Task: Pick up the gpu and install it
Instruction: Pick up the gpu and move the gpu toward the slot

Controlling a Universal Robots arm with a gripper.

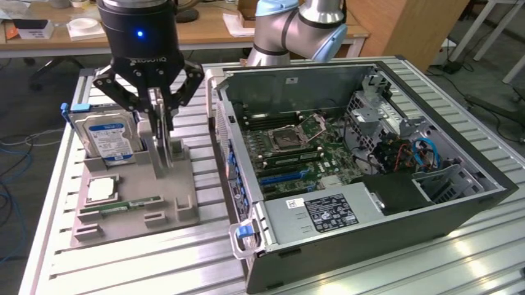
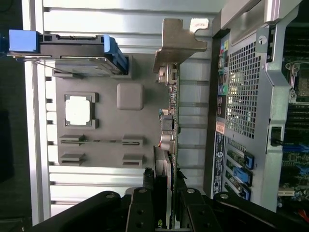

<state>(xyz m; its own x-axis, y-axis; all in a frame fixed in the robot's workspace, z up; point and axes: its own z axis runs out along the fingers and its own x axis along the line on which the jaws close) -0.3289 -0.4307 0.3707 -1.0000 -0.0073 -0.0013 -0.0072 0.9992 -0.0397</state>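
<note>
The gpu (image 1: 162, 150) hangs upright from my gripper above the grey parts holder (image 1: 123, 218), to the exterior view's left of the open computer case (image 1: 345, 203). My gripper (image 1: 160, 114) holds it from above, with one finger on each side of the card. In the wrist view the gpu (image 2: 172, 111) is edge-on, with its silver bracket (image 2: 179, 38) at the far end, and my gripper (image 2: 165, 203) is shut on the card's near end. The black fingers (image 2: 140, 208) press against both faces. The card's lower edge is clear of the holder.
On the holder are a silver hard drive with a blue label (image 1: 110, 135), a CPU chip (image 1: 100, 190) and a green RAM stick (image 1: 131, 204). The case lies open with the motherboard (image 1: 287, 153) facing up. Everything rests on a slatted aluminium table (image 1: 123, 264).
</note>
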